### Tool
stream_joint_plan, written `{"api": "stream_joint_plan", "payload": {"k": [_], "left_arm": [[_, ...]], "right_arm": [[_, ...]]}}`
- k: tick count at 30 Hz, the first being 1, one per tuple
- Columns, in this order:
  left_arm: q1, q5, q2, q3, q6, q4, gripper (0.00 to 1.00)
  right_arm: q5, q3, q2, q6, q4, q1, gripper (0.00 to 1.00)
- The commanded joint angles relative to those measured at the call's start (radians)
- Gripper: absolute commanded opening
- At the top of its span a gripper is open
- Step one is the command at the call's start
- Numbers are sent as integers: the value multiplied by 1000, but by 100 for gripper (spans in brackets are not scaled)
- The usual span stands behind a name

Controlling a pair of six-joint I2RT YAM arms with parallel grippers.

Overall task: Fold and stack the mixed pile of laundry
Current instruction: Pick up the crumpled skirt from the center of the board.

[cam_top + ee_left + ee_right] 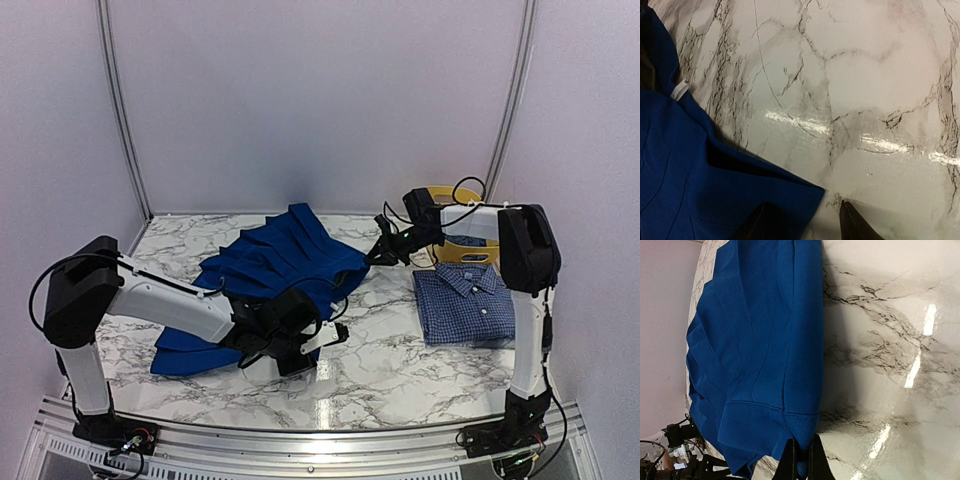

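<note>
So the right claw [802, 462] is pressed together on the ribbed hem corner of the royal-blue garment [760, 340]. The rest of that cloth fans out away from it over the marble tabletop [400, 350]. The left claw [805, 225] is spread wide and sits low over the tabletop. Another corner of the blue cloth lies right under one side of it, nothing pinched. The checked shirt [465, 305] lies folded flat off to the right claw's right, apart from the blue one.
</note>
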Motion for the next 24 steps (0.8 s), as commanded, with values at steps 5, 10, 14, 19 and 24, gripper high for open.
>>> {"api": "stream_joint_plan", "payload": {"k": [5,10,14,19,24], "left_arm": [[35,153,105,23,42,-30,23],[41,142,-2,6,15,-69,0],[89,148,-228,-3,-87,-76,0],[147,125,-467,-14,-130,-91,0],[205,80,-634,5,-181,-119,0]], "right_arm": [[-28,28,-39,-10,-17,-5,0],[-53,36,-87,24,28,-5,0],[-70,68,-156,96,94,-14,0],[-64,98,-265,205,182,-31,0],[-111,128,-326,301,252,-29,0]]}}
